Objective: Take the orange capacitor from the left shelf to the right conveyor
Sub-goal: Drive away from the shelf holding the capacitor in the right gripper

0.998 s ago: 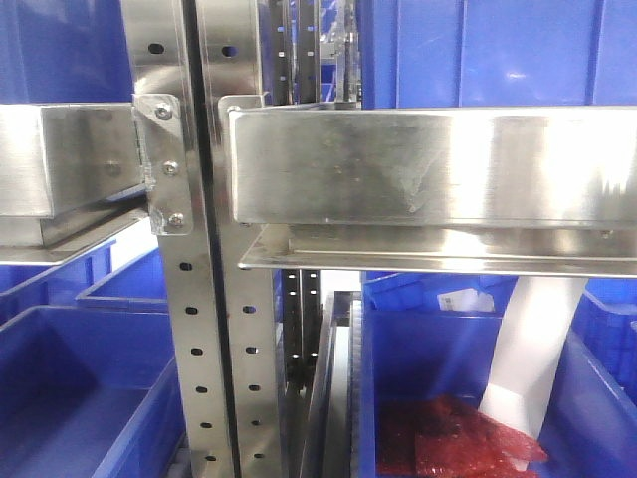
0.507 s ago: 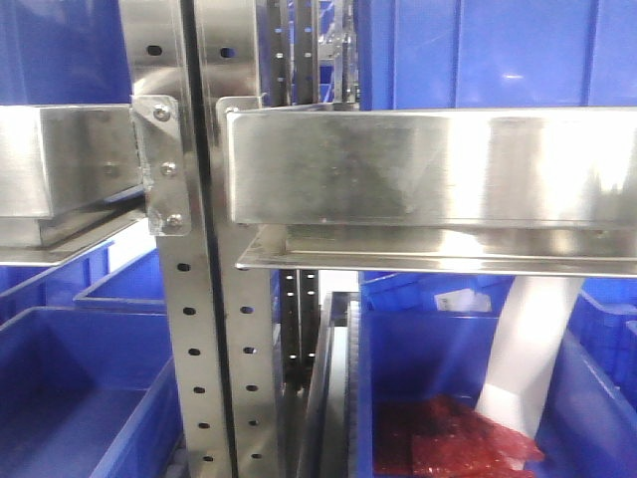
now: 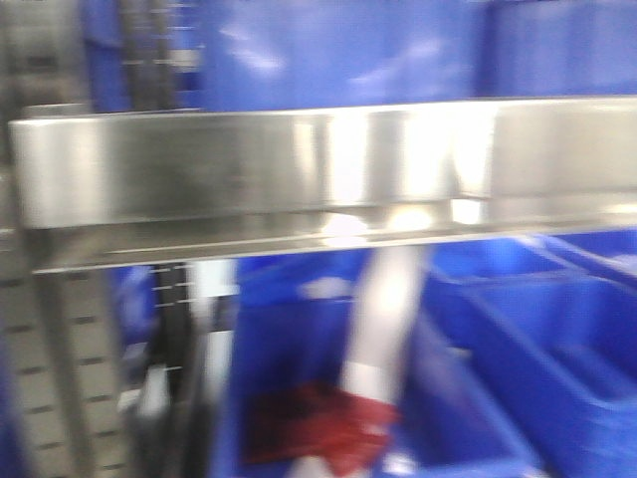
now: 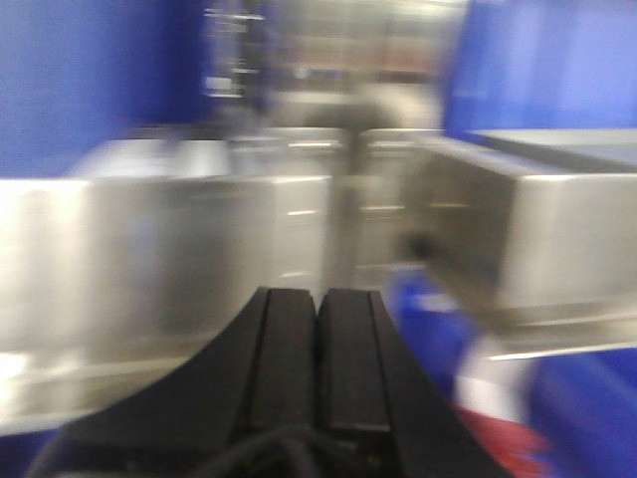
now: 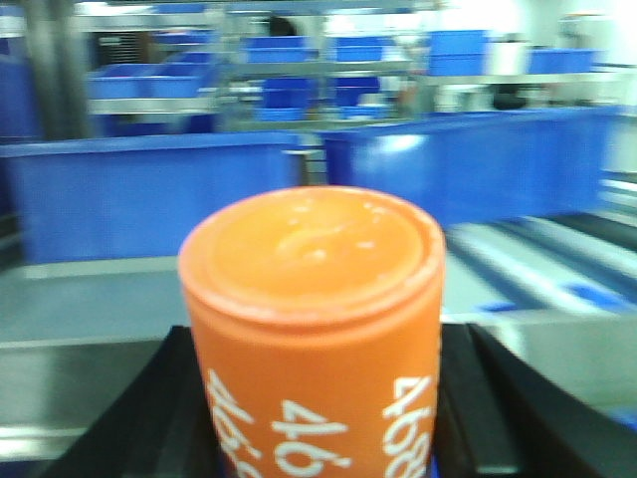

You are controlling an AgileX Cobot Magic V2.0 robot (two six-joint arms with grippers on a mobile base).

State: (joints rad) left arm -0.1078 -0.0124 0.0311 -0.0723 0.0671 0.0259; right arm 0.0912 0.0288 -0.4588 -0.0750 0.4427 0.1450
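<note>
left shelf (image 3: 249, 169) slid sideways since before, blurred: I am turning away | my right gripper (image 5: 317, 423) pinches orange capacitor (image 5: 314, 299) | left gripper (image 4: 318, 334) pressed together, empty | right conveyor next, I judge

1. In the front view, motion blur smears the left shelf (image 3: 249, 169), and the holes in its post at the left barely show.
2. A red heap (image 3: 318, 433) and a white strip (image 3: 383, 309) in a blue bin (image 3: 289, 339) are too blurred to identify.
3. In the left wrist view, the bottom edge cuts off the left pincer (image 4: 318, 309), and the steel beyond it is smeared.
4. In the right wrist view, the orange capacitor (image 5: 314, 329) runs off the bottom edge, which cuts its white print. It also hides the inner edge of the right pincer (image 5: 317, 398).
5. The far bins (image 5: 149, 194) are out of focus.
</note>
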